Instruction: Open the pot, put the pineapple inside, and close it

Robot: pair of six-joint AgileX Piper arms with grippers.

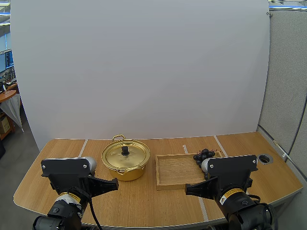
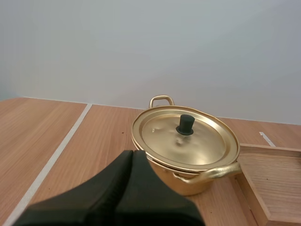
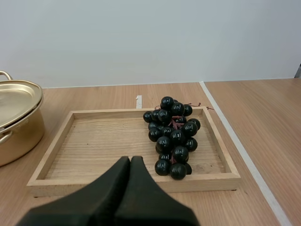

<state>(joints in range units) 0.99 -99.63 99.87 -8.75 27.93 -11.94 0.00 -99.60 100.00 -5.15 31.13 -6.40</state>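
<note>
Grapes (image 3: 171, 136) lying near-to-far, lid (image 2: 162, 136) on pot (image 2: 188, 184)

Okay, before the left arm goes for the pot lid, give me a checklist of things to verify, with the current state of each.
1. Lid seated flat on the pot, knob upright and unobstructed: ok.
2. Left end effector ready to take the knob: not ok. It is shut and short of the pot.
3. Right end effector clear of the lid: ok. It is shut, near the front edge of the wooden tray.
4. Fruit matches the order: not ok. The tray holds a bunch of grapes, not a pineapple.
5. Room inside the pot: cannot tell, the lid covers it.
</note>
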